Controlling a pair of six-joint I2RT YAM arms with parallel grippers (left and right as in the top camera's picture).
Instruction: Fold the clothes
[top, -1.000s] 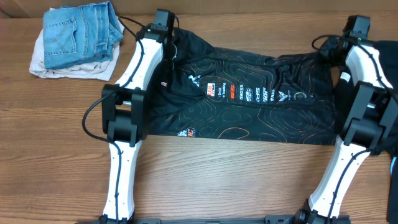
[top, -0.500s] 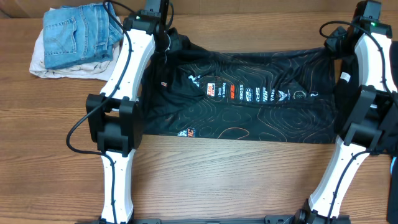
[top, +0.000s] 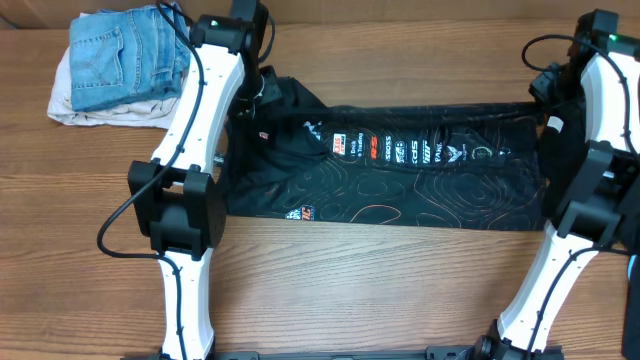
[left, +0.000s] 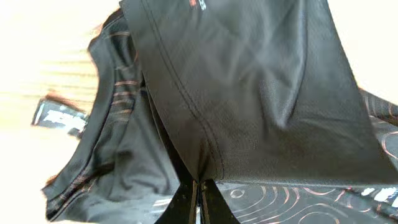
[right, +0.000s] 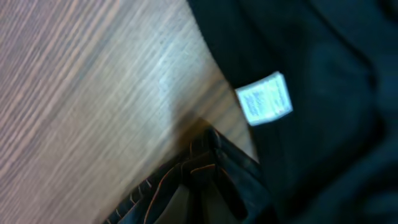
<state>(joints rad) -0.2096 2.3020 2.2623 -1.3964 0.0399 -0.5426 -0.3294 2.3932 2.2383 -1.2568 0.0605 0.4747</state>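
The jersey (top: 420, 185) is spreading across the middle of the frame. The left arm (top: 195, 105) is standing along its left side and the right arm (top: 605, 100) along its right, closing off both flanks. Folded jeans (top: 125, 50) are occupying the upper left corner. Bare table (top: 370, 290) is lying open across the lower centre, and another strip is running free along the top edge.

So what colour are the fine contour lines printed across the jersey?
Orange, on the black jersey; the wrist views show them best.

Left arm (top: 195, 110), right arm (top: 603, 88) outstretched, jaws shut
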